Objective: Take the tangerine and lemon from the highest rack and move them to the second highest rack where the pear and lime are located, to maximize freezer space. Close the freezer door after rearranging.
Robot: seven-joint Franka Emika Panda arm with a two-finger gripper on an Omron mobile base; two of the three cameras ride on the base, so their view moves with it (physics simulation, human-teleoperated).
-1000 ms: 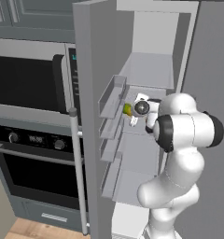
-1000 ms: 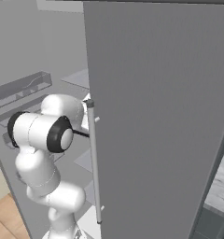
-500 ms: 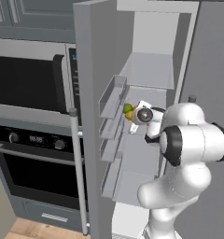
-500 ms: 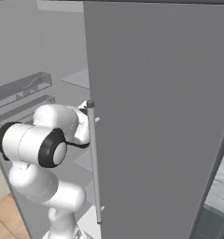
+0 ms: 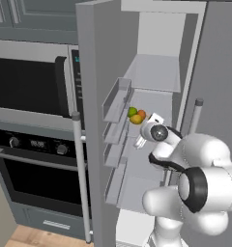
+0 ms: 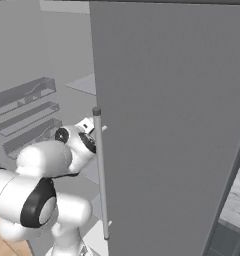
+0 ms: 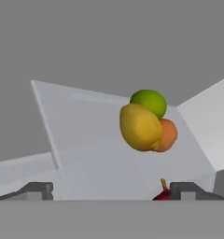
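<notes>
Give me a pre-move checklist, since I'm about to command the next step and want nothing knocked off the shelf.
1. Freezer door open, leaving access: ok.
2. Gripper open and empty, fingertips apart: ok.
3. Lemon, lime and tangerine sit together on one shelf: ok.
4. Fruit clear of the gripper: no, the pear is right by the right fingertip.
5. Pear's place: by the right fingertip; just its small red top with a stem peeks up at the hand view's bottom.
6. Whether this shelf is the second highest rack: yes.
</notes>
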